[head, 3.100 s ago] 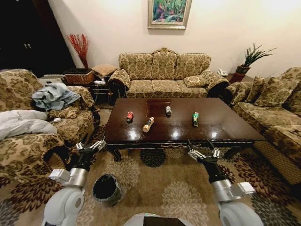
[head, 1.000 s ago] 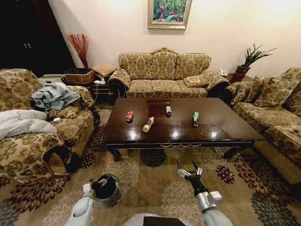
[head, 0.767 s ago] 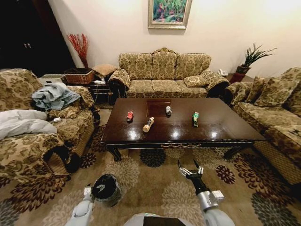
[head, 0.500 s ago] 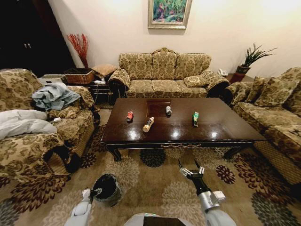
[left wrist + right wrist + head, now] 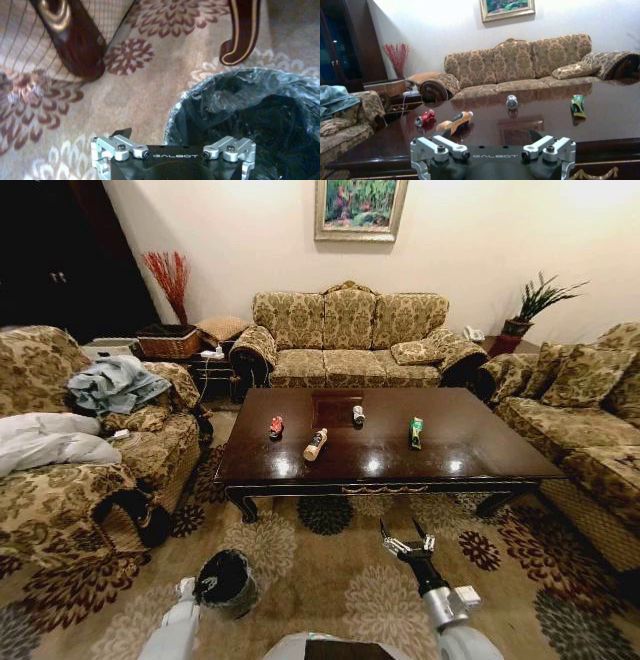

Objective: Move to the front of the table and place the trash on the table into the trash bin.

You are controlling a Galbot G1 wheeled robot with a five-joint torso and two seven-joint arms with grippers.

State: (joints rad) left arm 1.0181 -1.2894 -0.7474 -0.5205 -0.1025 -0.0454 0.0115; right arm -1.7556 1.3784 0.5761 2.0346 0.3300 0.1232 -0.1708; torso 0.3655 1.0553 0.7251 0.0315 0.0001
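both arms lowered since earlier | right claw (image 5: 407, 544) spread, empty, short of table (image 5: 460, 442) | left claw (image 5: 198, 586) beside trash bin (image 5: 226, 580), opening unclear

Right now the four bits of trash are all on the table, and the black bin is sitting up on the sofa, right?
Not quite. The four bits of trash are on the table, but the black bin stands on the carpet in front of the table, near its left corner, not on the sofa. The head view shows this.
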